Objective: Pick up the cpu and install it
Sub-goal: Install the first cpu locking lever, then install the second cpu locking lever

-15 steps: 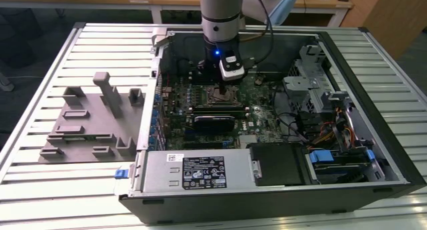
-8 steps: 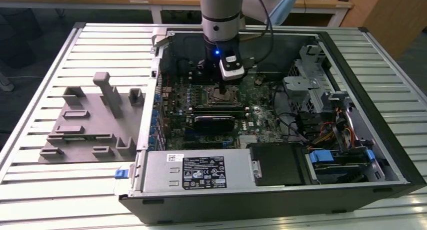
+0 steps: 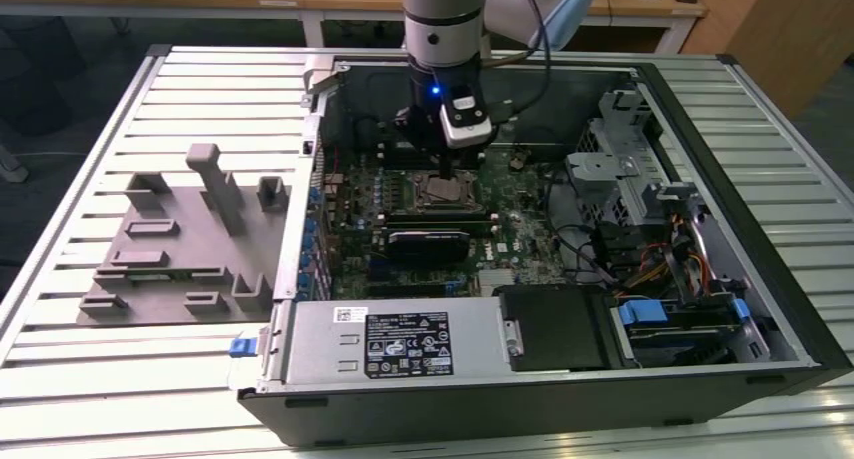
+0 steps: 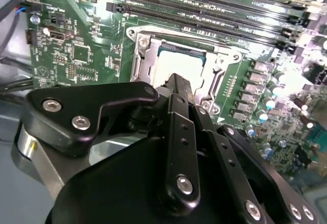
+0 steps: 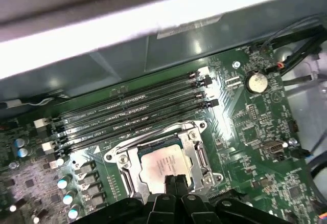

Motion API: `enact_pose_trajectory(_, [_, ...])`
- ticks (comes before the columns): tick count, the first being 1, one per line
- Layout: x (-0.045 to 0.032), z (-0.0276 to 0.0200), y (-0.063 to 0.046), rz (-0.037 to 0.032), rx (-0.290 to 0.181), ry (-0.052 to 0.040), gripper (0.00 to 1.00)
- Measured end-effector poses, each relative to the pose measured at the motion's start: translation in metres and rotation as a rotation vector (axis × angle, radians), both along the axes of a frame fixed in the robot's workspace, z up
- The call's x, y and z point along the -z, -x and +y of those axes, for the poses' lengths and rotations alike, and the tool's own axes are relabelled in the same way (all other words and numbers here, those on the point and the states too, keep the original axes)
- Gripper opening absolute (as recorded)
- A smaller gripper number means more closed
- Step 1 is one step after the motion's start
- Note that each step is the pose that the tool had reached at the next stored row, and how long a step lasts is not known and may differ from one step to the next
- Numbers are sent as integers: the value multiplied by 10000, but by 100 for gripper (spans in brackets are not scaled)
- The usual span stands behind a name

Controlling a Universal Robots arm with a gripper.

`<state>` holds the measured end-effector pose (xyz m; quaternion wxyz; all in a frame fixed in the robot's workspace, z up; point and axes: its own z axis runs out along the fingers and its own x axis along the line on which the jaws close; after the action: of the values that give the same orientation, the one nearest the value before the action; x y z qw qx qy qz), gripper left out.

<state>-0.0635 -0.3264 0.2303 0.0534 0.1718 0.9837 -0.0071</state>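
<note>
Arm: one arm is seen reaching down into the open computer case (image 3: 747,309) in the exterior view
Claw: one claw (image 5: 175,180) is held low over the socket; its two fingers (image 4: 180,88) are pressed together at the tips, with nothing gripped between them
Cpu: one cpu (image 5: 162,165) is seen lying flat inside the socket, silver top up, in both wrist views; the closed fingertips are at or just above its top, and contact cannot be told
Socket: one socket with a metal frame (image 5: 196,152) is set around the cpu on the green board (image 5: 255,132)
Memory slots: four long dark slots (image 5: 138,112) are laid side by side just beside the socket
Coin battery: one round cell (image 5: 257,82) is seated on the board, well apart from the socket
Holder blocks: one grey set of holders (image 3: 174,249) is placed on the desk (image 3: 80,369), toward the exterior view's left of the case
Power box: one silver box with a label (image 3: 387,341) is fitted along the near wall of the case
</note>
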Motion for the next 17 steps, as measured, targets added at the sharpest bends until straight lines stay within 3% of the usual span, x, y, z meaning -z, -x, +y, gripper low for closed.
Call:
enact_pose_trajectory(3, [-32,0,0,0,0,-1,11])
enact_pose_trajectory(14, [-42,-1,0,0,0,0,11])
enact_pose_trajectory(17, [-42,-21,0,0,0,-1,11])
